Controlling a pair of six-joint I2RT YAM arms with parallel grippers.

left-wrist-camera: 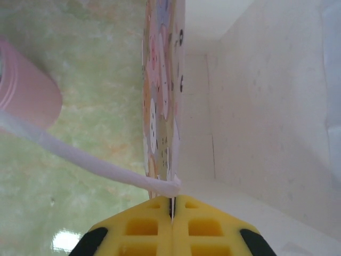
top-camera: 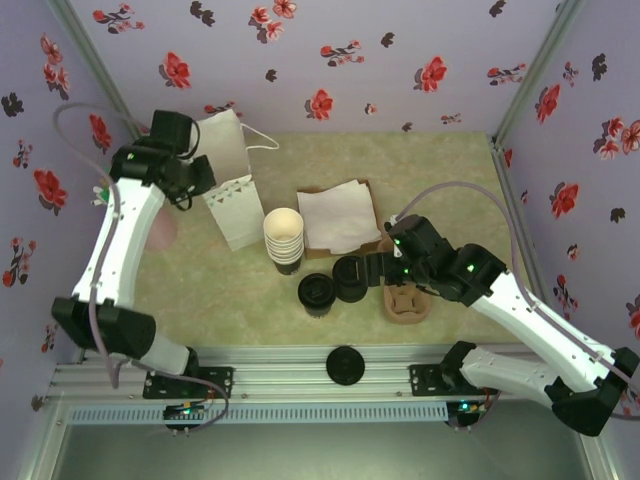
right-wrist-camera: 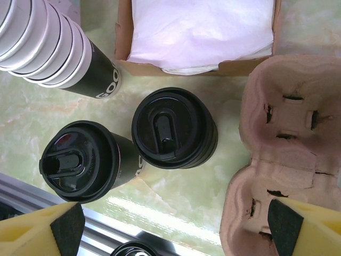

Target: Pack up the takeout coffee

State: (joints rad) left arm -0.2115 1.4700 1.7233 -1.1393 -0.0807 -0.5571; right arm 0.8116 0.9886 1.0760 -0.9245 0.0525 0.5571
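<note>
Two takeout coffees are sitting by the stack of lidless cups. The first takeout coffee is standing just in front of that stack, toward the arm bases. The second takeout coffee is touching or nearly touching the first, on the right arm's side. Each is wearing a round black lid with a raised oval sip tab over a dark wall, and a bit of white print is showing on the first.

One white paper bag is standing just beside the stack on the left arm's side. One pulp carrier is lying beyond the second coffee.

The left gripper is clenching the bag's top edge. The right gripper is hanging over the second coffee, fingers spread wide and gripping nothing.
</note>
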